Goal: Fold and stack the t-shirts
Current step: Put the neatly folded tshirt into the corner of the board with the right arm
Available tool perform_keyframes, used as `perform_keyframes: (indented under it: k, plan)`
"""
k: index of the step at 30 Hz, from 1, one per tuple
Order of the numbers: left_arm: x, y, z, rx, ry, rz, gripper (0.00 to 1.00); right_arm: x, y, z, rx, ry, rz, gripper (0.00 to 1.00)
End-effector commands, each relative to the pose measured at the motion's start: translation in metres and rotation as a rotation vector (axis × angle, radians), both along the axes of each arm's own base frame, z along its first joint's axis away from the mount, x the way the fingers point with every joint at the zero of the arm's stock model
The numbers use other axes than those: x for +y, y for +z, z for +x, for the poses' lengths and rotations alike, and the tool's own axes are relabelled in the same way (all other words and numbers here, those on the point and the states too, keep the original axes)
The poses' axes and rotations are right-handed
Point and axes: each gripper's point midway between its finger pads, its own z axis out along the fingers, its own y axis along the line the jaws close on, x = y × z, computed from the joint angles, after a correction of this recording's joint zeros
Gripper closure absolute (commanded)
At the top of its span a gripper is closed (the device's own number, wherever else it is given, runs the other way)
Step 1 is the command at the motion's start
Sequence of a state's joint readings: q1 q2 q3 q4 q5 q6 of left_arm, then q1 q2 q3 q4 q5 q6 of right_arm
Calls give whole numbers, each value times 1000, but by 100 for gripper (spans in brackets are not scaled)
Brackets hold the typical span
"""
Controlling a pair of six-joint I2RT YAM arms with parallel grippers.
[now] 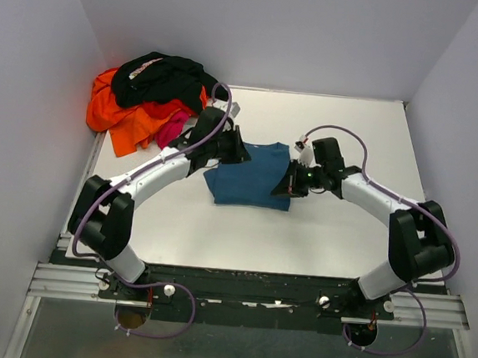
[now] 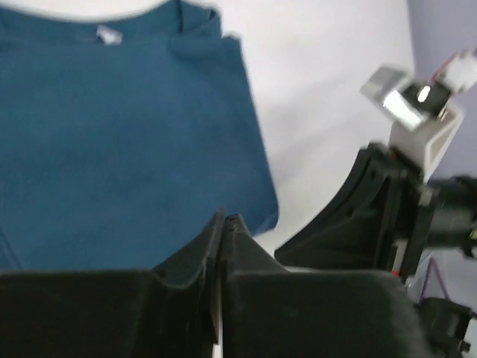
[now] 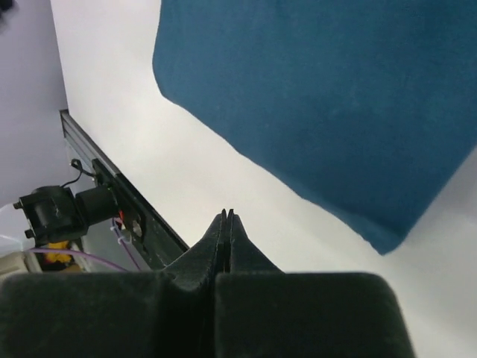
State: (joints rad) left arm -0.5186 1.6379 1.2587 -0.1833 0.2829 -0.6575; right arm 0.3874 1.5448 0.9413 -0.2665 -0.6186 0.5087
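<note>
I work over a white table (image 1: 318, 236), boxed in by pale lilac walls (image 1: 277, 31) behind and on both sides. A ribbed metal rail (image 1: 62, 281) runs along its near edge, with a grey sheet (image 1: 249, 356) beyond it.

I see teal-blue t-shirt (image 1: 252, 178) lying flat, mid white tabletop (image 1: 301, 235), collar toward far side. Left hand (image 1: 240, 152) over its far-left corner, right hand (image 1: 287, 183) at its right edge. Can't read either grip from up here. Heap in far-left corner: black t-shirt (image 1: 164, 79) on top, orange t-shirt (image 1: 123, 119) beneath, magenta-pink t-shirt (image 1: 174, 127) poking out on its near-right side.
</note>
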Motion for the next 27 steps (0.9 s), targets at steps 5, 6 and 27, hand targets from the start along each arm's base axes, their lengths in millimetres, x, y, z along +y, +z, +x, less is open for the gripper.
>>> perform_keyframes:
  k: [5, 6, 27]
  plan:
    - [19, -100, -45, 218, -1, 56, 100, 26, -22, 20, 76, 29, 115, 99]
    - [22, -111, -46, 244, 5, 76, 100, 24, -34, 22, 98, 16, 98, 99]
    - [104, -117, -42, 172, 270, 354, 97, -55, -55, 50, 70, -213, -187, 90]
